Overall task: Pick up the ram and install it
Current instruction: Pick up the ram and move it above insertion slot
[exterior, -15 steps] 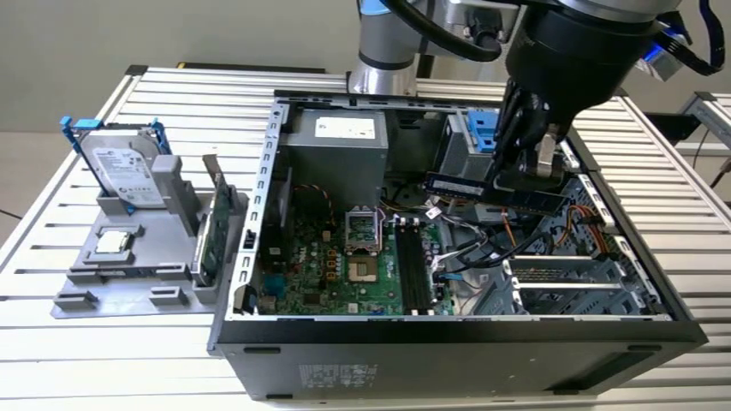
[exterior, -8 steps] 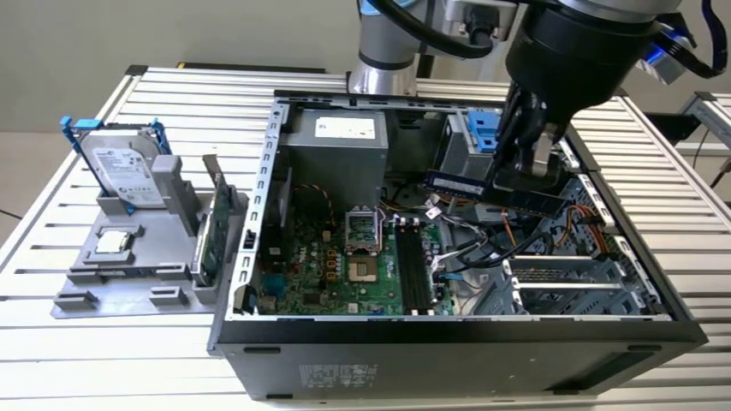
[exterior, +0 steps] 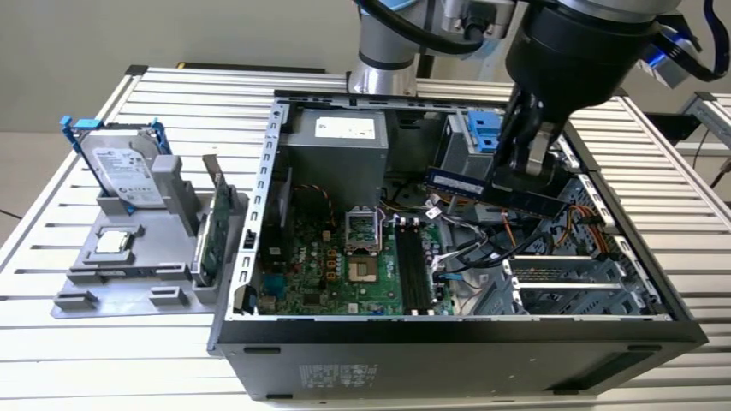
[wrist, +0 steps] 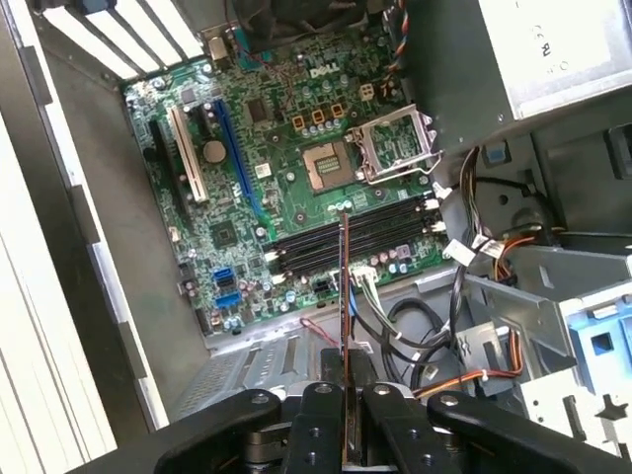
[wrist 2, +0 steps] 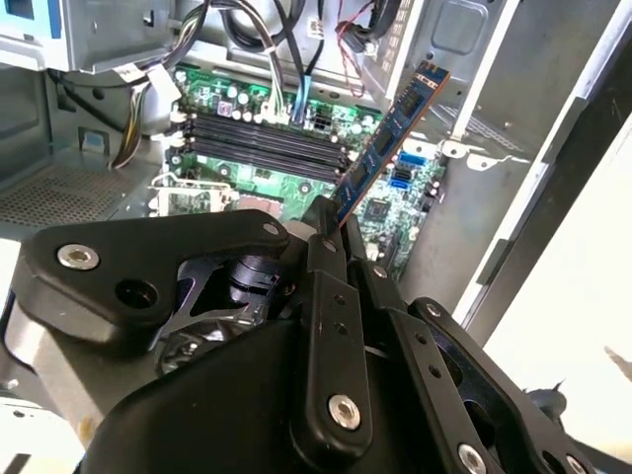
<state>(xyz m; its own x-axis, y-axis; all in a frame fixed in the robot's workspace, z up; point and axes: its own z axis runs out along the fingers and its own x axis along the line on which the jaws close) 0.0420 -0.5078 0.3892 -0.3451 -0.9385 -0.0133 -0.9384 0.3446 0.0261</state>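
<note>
The slatted worktop (exterior: 68,360) carries an open computer case (exterior: 457,342) lying on its side, with its green motherboard (exterior: 331,265) facing up. On the exterior view's left, a grey holder (exterior: 126,282) keeps a hard drive (exterior: 120,167) and a green expansion card (exterior: 217,223) upright. The black tool (exterior: 528,163) hangs over the case interior, clenched on the ram (exterior: 491,190) nearer one end. The ram is held on edge in the air above the cables. It is apart from the black memory slots (exterior: 413,265), toward the exterior view's right of them.
</note>
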